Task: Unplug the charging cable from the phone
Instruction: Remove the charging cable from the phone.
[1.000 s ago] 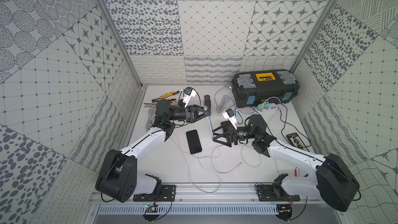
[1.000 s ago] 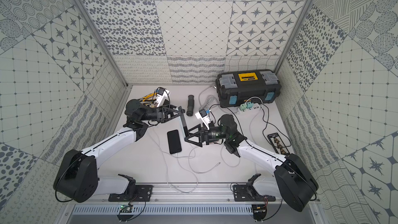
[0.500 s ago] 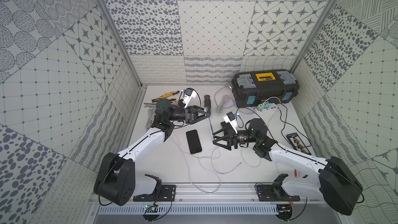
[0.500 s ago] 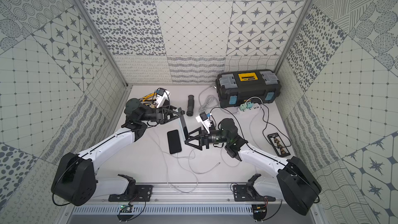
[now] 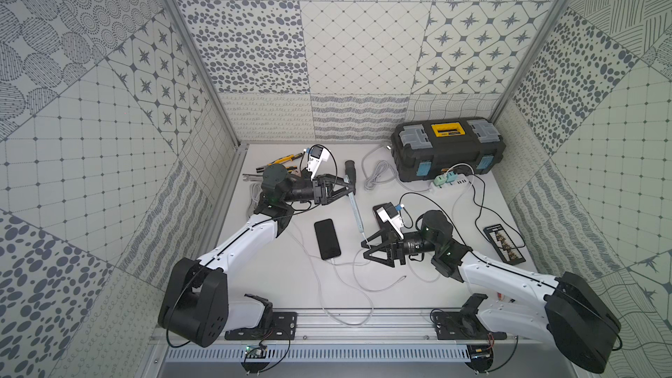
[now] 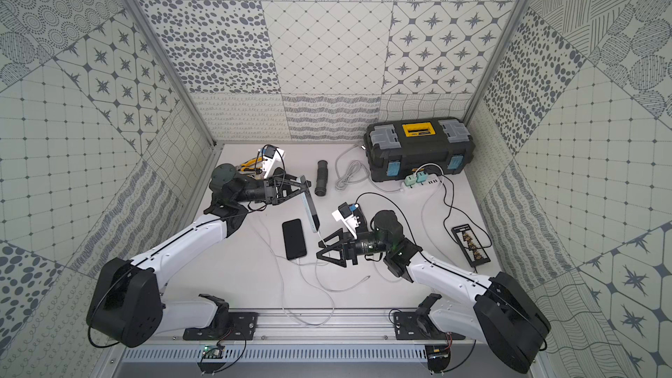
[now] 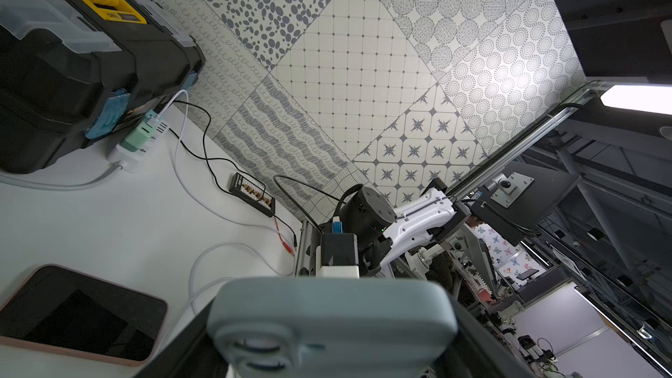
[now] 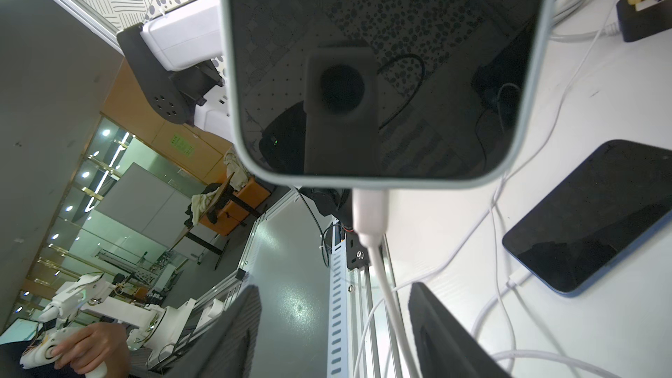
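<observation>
Left tool is clamped on the upper end of the phone, which is held tilted above the tabletop. The charging cable is plugged into the phone's lower end. Right tool is spread, its jaws flanking the cable just below the plug, apparently without contact.

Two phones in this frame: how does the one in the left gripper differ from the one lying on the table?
The held phone hangs tilted above the table, clamped in the left gripper; the flat phone lies screen-up, untouched. The held phone has a pale case; the flat phone looks black from above. The right gripper is open around the held phone's cable alone. Both have dark screens and white cables plugged in.
</observation>
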Available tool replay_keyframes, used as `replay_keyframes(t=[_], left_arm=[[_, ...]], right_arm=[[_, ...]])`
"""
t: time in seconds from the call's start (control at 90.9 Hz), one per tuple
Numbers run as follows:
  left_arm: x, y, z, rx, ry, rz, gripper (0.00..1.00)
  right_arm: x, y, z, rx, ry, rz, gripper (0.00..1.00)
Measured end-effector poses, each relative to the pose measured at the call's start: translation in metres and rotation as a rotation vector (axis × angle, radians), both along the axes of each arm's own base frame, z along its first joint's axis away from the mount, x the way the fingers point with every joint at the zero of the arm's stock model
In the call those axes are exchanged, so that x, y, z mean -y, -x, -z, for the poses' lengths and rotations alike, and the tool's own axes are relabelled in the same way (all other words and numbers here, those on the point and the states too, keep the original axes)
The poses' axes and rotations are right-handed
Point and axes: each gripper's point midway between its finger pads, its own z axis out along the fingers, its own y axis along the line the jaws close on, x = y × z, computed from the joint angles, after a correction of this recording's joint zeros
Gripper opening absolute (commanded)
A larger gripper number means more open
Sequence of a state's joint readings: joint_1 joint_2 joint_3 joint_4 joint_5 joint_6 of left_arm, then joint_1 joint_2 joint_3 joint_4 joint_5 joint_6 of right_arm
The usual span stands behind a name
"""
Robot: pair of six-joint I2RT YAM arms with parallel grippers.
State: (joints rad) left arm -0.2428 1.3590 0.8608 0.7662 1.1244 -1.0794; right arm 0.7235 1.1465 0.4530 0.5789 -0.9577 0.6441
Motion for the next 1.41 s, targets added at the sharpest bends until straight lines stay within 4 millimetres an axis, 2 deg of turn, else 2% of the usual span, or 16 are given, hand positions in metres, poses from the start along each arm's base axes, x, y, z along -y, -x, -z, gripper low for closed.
replay_keyframes(t=[0.11, 0.165, 0.308, 0.407, 0.594, 0.814, 1.057, 1.211, 1.409], left_arm=[[0.0, -0.001, -0.001, 0.004, 0.001, -0.004, 0.0], [0.0, -0.001, -0.001, 0.004, 0.001, -0.004, 0.0], [0.0, -0.001, -0.001, 0.003, 0.001, -0.006, 0.0], [0.0, -0.001, -0.001, 0.003, 0.001, -0.006, 0.0], [0.0, -0.002, -0.003, 0.006, 0.001, -0.007, 0.0], [-0.001, -0.002, -0.006, 0.015, 0.003, -0.009, 0.0], [-0.002, -0.004, -0.006, 0.017, 0.004, -0.018, 0.0], [-0.002, -0.005, -0.007, 0.017, 0.004, -0.021, 0.0], [-0.002, -0.005, -0.007, 0.017, 0.004, -0.021, 0.0]], right_arm=[[0.002, 0.001, 0.005, -0.012, 0.008, 0.006, 0.32], [0.002, 0.001, 0.006, -0.005, 0.01, 0.01, 0.28], [0.003, -0.001, 0.009, -0.011, 0.017, 0.025, 0.09], [0.003, -0.001, 0.011, -0.011, 0.021, 0.031, 0.05], [0.004, -0.002, 0.015, -0.014, 0.028, 0.044, 0.04], [0.007, 0.001, 0.028, -0.038, 0.054, 0.051, 0.04], [0.007, 0.005, 0.037, -0.044, 0.077, 0.057, 0.09], [0.008, 0.003, 0.037, -0.033, 0.08, 0.071, 0.39], [0.011, 0.002, 0.036, -0.021, 0.091, 0.094, 0.57]])
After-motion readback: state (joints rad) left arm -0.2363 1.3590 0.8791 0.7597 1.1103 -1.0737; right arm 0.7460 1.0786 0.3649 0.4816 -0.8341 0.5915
